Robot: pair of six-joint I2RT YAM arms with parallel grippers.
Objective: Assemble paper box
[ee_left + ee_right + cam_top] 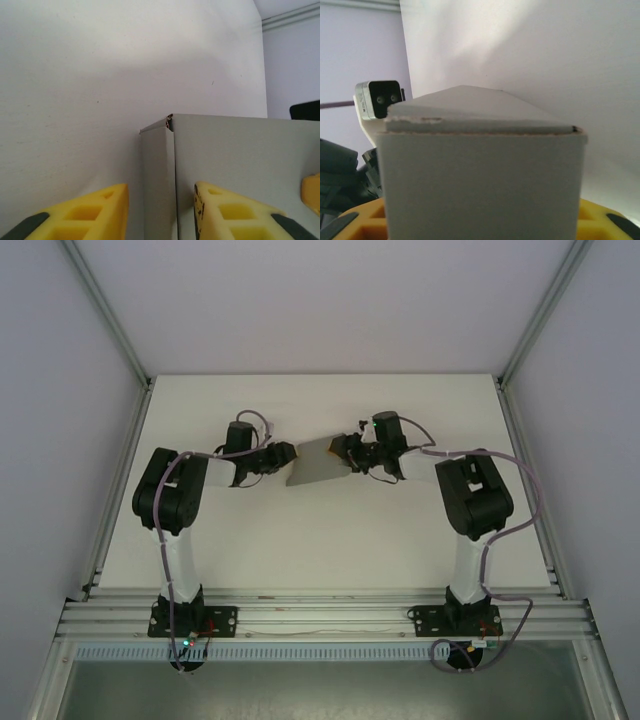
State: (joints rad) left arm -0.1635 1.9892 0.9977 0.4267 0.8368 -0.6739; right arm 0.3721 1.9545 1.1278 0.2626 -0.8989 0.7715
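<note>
The paper box (315, 466) is plain grey cardboard and sits between my two grippers at the middle of the table. In the left wrist view a narrow side panel of the paper box (158, 175) runs between the yellow fingers (95, 212). There is a gap on each side of that panel, so my left gripper (161, 217) is open around it. In the right wrist view a wide face of the paper box (480, 180) spans the whole gap between the yellow fingers (607, 222). My right gripper (482, 227) is shut on it. From above, the left gripper (283, 456) and the right gripper (342, 452) face each other across the box.
The white table (320, 540) is bordered by aluminium rails (320, 615) at the near edge and by frame posts (110, 320) at the sides. Pale walls enclose the back and both sides. The left arm's wrist (377, 100) shows behind the box in the right wrist view.
</note>
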